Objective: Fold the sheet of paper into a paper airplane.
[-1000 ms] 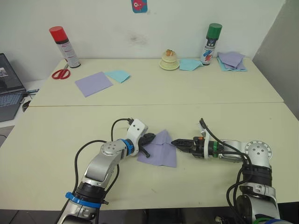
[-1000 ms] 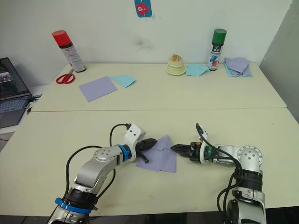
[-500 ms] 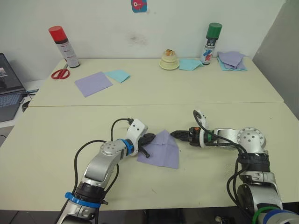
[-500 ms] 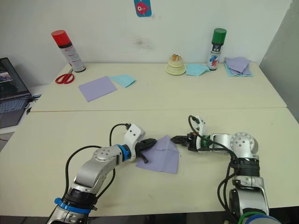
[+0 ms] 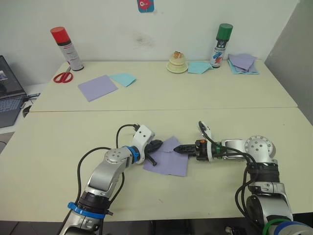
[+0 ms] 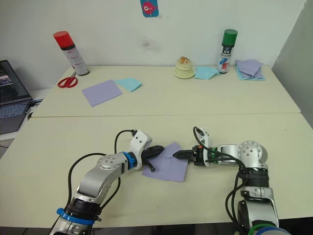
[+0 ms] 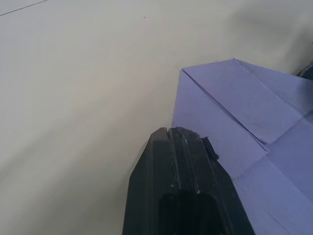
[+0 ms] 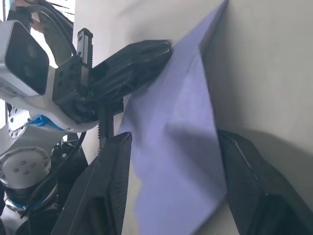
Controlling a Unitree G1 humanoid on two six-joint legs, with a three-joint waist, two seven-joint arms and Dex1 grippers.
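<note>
Far edge of surface: red-capped spray can, red scissors, smooth lavender square touching pale blue sheet. Green-capped can stands near stacked sheets. Laptop at left.

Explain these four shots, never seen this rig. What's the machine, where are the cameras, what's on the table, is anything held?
It is a humanoid robot with two arms, each ending in a two-finger black end effector. Two shots come from a stereo camera on its head, looking down over the arms. The other two come from cameras on the wrists, looking along each arm's own fingers.

On the near table lies the sheet of paper, lavender and partly folded. The left end effector is shut with its tips pressing on the sheet's left edge. The right end effector reaches in from the right; its wrist view shows its fingers open on either side of the sheet.

Further back: a red spray can, scissors, a flat lavender square, pale blue sheets, a green spray can and a laptop.
</note>
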